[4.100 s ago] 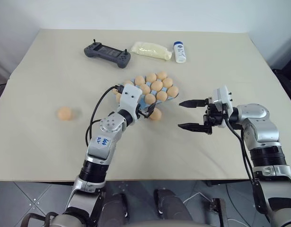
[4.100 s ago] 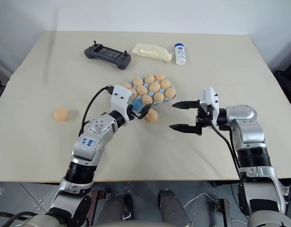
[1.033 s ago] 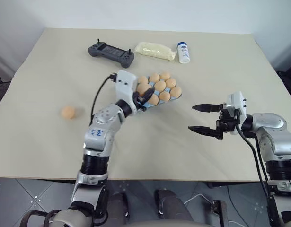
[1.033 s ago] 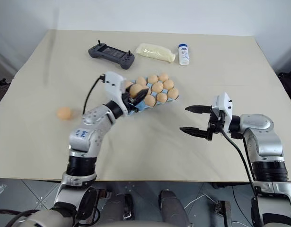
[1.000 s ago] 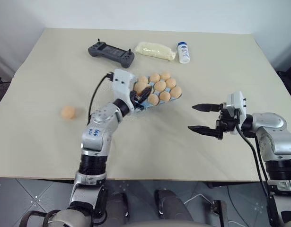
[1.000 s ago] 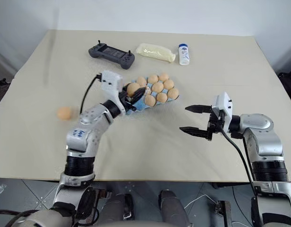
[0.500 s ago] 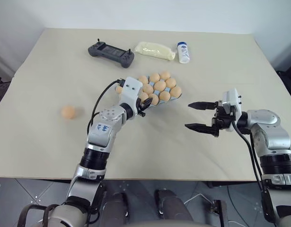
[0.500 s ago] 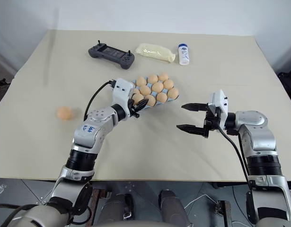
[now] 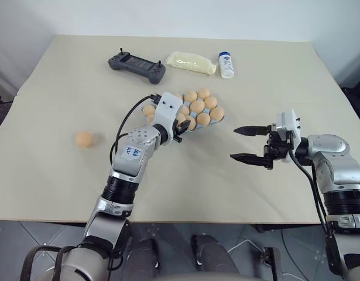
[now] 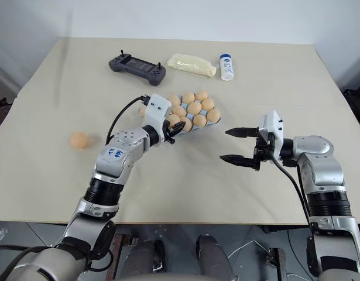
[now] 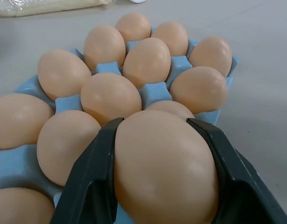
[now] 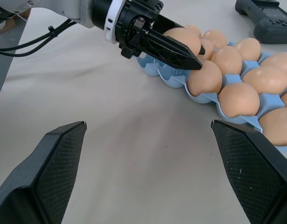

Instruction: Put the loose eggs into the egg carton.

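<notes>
Left wrist view: left gripper (image 11: 164, 186) clamps an egg (image 11: 164, 168) above the egg carton (image 11: 155, 91).

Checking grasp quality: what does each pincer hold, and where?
Left pincer clamps an egg across its sides; right pincer is open, holding nothing.

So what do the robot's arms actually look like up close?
Both arms are silver-grey metal segments with black ribbed joints. Each ends in a white block carrying an end effector of two black pointed fingers: the left end effector and the right end effector. Black cables loop along each arm. The left arm bears a white sticker with blue handwriting.
</notes>
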Robot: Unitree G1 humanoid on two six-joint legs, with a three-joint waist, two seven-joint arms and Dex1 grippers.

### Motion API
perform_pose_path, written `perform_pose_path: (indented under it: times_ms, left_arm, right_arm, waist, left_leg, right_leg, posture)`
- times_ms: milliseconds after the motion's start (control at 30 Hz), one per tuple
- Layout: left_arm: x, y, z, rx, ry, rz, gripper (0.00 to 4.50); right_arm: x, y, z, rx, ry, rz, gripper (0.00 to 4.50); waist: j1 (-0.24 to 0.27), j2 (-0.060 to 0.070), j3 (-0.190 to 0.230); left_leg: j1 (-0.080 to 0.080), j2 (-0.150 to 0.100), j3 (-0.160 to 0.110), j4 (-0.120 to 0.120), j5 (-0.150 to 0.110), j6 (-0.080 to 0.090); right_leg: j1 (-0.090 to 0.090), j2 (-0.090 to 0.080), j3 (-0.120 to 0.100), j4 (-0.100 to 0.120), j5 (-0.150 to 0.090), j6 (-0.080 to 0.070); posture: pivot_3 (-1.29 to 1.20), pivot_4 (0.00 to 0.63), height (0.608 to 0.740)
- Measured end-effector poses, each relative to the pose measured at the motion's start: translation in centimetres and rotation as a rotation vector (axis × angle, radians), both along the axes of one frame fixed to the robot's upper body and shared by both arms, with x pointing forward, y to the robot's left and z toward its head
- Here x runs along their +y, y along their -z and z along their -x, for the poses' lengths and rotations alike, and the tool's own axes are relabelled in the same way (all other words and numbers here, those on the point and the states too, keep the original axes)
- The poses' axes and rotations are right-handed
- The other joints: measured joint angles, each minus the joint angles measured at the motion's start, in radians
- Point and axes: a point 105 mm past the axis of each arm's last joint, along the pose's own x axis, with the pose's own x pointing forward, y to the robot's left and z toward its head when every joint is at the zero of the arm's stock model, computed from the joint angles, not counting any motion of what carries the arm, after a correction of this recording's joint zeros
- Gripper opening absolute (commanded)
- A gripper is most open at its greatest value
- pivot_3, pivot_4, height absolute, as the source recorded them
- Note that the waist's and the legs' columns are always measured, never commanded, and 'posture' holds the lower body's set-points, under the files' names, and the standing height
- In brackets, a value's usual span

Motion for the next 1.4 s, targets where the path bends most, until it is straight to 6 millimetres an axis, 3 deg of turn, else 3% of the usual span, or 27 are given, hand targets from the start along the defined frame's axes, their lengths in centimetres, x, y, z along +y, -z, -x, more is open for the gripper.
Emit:
perform_pose_path:
  times_ms: [133,433,767,967,1133,1300,1400]
  left_arm:
    - [0.1,-0.3,0.0,-0.013,-0.013,0.000,1.82]
    - [0.8,-0.5,0.2,-0.012,-0.032,-0.017,4.42]
    - [1.2,-0.6,0.8,-0.013,-0.043,-0.009,4.46]
    - [1.1,-2.6,4.5,-0.142,0.112,0.112,4.46]
    - [5.1,-0.5,7.0,-0.166,0.108,0.116,4.46]
    - [8.1,0.2,8.9,-0.193,0.100,0.125,4.46]
    - [10.3,1.1,11.1,-0.170,0.080,0.158,4.46]
  right_arm:
    - [0.0,0.0,0.0,0.000,0.000,0.000,4.50]
    - [0.0,0.1,0.0,0.001,0.002,0.006,4.50]
    - [0.0,0.2,-0.1,0.011,0.005,0.010,4.50]
    - [0.0,-0.1,0.0,0.007,-0.004,0.011,4.50]
    - [0.1,-0.4,0.1,0.004,-0.030,-0.003,4.50]
    - [0.3,-0.7,-0.3,-0.001,-0.037,-0.010,4.50]
    - [0.4,-0.7,-0.5,-0.005,-0.041,-0.019,4.50]
  waist:
    - [0.001,0.000,0.000]
    - [0.000,0.000,0.000]
    - [0.000,0.000,0.000]
    - [-0.002,0.000,0.000]
    - [-0.004,0.001,0.000]
    - [-0.004,0.001,0.000]
    - [-0.005,0.001,0.000]
  left_leg:
    - [0.000,0.000,0.000,0.000,0.000,0.000]
    - [0.000,0.000,0.000,0.000,0.000,0.000]
    - [0.000,0.000,0.000,0.000,0.000,0.000]
    - [0.001,0.006,0.001,-0.001,-0.001,-0.002]
    - [0.001,0.007,0.001,0.001,0.000,-0.001]
    - [0.001,0.005,0.001,0.000,-0.001,0.002]
    - [0.001,0.005,0.001,-0.001,-0.003,0.002]
  right_leg:
    - [0.000,0.000,0.000,0.000,0.000,0.000]
    - [0.000,0.000,0.000,0.000,0.000,0.000]
    - [0.000,0.000,0.000,0.000,0.000,0.000]
    - [0.000,0.001,0.000,0.000,0.000,0.000]
    - [0.000,0.001,0.001,0.001,0.000,-0.001]
    - [0.002,-0.003,0.000,-0.001,0.001,0.000]
    - [0.002,-0.004,0.000,-0.003,0.001,-0.001]
  posture:
    - [0.00,0.150,0.740]
    - [0.00,0.150,0.740]
    - [0.00,0.150,0.740]
    - [0.00,0.150,0.740]
    - [0.00,0.150,0.740]
    - [0.00,0.150,0.740]
    - [0.00,0.150,0.740]
